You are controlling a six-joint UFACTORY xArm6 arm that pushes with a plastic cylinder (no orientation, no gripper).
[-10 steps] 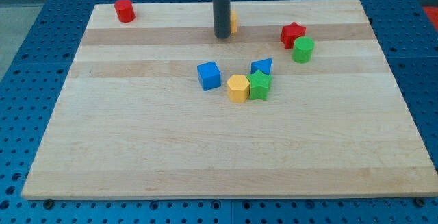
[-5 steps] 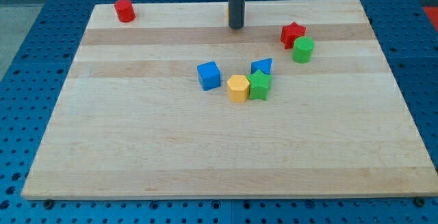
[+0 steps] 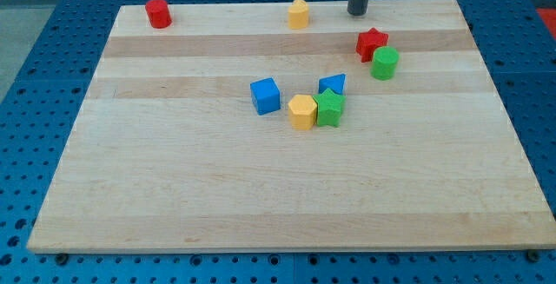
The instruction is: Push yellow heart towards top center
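The yellow heart (image 3: pixel 299 13) stands near the top edge of the wooden board (image 3: pixel 174 171), about at the middle of its width. My tip (image 3: pixel 357 12) is at the board's top edge, to the right of the yellow heart and clear of it, with a gap between them. It touches no block.
A red cylinder (image 3: pixel 157 13) stands at the top left. A red star (image 3: pixel 372 43) and a green cylinder (image 3: pixel 385 62) sit at the right. A blue cube (image 3: pixel 266 95), a yellow hexagon (image 3: pixel 302 111), a green star (image 3: pixel 330 108) and a blue triangle (image 3: pixel 332 83) cluster mid-board.
My tip has moved from the left of the yellow heart, past it, to its right along the top edge. The heart now shows in full, slightly higher.
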